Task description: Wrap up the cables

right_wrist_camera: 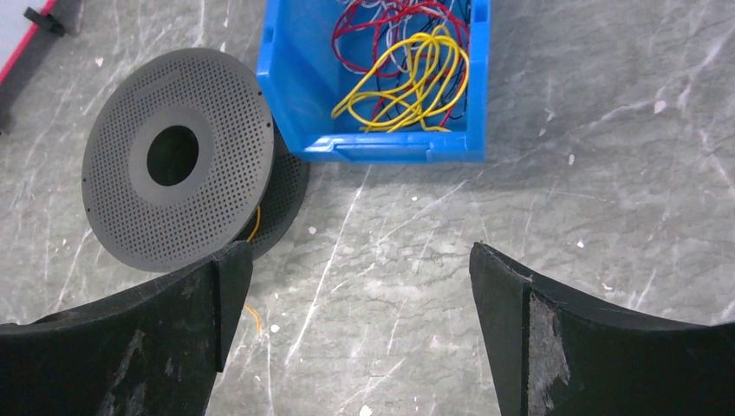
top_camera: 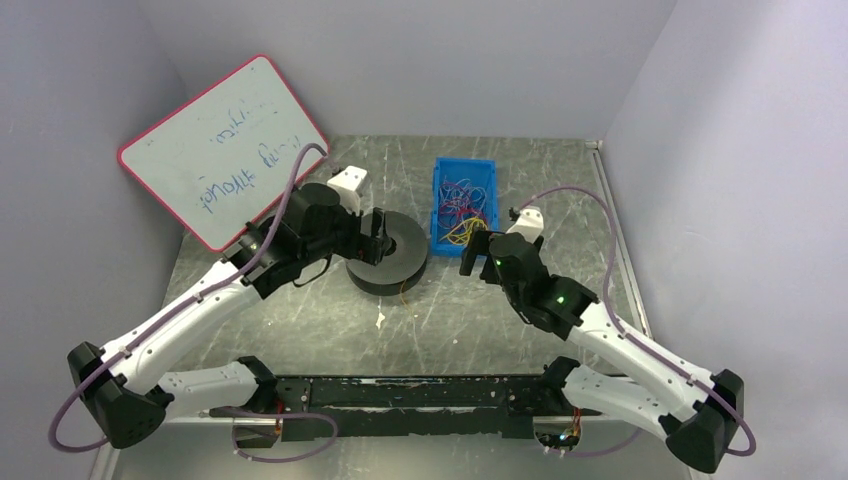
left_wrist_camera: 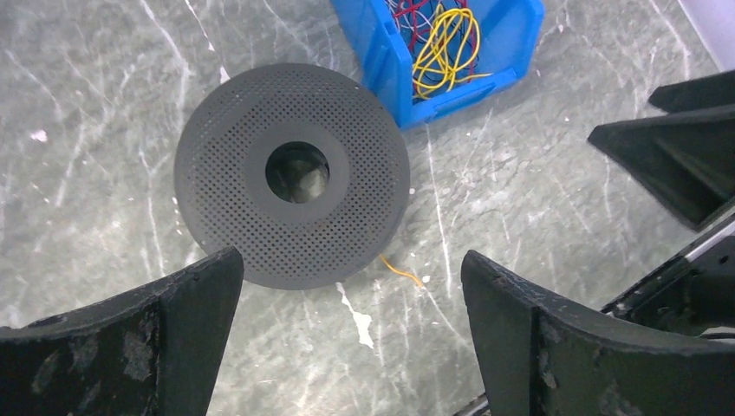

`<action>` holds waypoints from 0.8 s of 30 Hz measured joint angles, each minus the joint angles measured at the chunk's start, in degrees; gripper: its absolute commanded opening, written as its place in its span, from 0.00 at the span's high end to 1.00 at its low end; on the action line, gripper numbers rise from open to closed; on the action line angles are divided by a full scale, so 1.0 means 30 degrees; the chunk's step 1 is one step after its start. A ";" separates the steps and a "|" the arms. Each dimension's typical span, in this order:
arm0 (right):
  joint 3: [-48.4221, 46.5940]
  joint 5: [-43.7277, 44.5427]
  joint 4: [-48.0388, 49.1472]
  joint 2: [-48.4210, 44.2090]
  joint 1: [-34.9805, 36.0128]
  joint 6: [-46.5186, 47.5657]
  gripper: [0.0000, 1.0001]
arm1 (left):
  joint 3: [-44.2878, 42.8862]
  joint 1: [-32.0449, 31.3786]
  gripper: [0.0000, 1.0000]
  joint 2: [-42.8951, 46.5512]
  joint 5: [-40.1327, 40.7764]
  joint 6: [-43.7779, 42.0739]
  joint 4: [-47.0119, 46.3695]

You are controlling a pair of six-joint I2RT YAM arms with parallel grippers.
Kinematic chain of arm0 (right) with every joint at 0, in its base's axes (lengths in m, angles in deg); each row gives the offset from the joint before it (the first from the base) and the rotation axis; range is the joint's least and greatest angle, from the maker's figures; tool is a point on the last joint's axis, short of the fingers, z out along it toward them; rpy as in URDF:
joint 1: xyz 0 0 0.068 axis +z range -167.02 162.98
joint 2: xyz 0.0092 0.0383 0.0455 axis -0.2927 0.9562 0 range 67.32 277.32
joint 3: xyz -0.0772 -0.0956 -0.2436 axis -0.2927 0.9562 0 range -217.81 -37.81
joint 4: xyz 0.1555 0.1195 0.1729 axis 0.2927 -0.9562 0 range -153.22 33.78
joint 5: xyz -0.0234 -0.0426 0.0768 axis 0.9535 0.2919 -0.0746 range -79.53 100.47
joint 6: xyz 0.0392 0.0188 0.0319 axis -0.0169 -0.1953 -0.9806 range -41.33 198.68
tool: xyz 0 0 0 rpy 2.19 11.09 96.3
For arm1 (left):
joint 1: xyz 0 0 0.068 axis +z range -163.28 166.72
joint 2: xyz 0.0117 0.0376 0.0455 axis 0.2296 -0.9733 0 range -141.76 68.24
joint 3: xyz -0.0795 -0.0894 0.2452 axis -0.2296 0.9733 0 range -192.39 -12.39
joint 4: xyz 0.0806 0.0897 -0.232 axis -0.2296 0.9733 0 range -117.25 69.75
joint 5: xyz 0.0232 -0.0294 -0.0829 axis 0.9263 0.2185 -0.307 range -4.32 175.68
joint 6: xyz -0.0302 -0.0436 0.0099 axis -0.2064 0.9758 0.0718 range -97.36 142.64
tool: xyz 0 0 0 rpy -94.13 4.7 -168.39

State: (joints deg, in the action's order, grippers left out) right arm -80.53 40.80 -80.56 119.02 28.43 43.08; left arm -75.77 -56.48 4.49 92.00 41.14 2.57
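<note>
Top view: the left gripper hangs at the left edge of a dark grey spool, which lies flat mid-table. The right gripper sits just off the near end of a blue bin. The bin is to the right of the spool & a bit farther back. The cables (red, yellow, pale) lie tangled inside the bin. A red-framed whiteboard leans at the left wall.

Left wrist view: both fingers are spread wide w/ nothing held between them. The gripper is well above the spool, not touching it. The spool top is a perforated disc w/ a round centre hole. A short orange-yellow strand pokes out from under the rim onto the table. The bin is just beyond the spool, w/ yellow loops at its near end and red ones behind. The black shapes at the right edge are prob. the other arm's fingers — too cropped to be sure.

Right wrist view: the fingers are also wide apart, gripping nothing, over bare table near the bin's end wall. The cables fill the bin — a yellow bundle on top towards the near wall, red and pale strands farther back. The spool is just beside the bin's left corner and shows two flanges here, one above the other. The strand comes out between them and runs down towards the left finger.
</note>
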 measured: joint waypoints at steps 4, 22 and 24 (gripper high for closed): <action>-0.0270 0.0488 -0.0372 -0.0583 -0.0007 0.0073 0.00 | 0.0000 -0.0051 0.01 0.0408 0.0036 -0.1668 -0.0168; -0.1537 0.0357 -0.0648 -0.2084 -0.0007 0.2980 0.00 | 0.6062 -0.0051 0.01 0.6091 -0.3796 -0.5785 -0.6441; -0.1625 0.0386 -0.0634 -0.2040 -0.0007 0.3075 0.00 | 0.6011 -0.0051 0.01 0.5748 -0.4036 -0.5792 -0.6433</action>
State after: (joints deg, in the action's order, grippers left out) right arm -85.41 41.96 -82.46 112.90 28.41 52.30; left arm -57.74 -56.63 21.74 79.89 23.77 -16.73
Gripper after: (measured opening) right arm 0.997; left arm 0.993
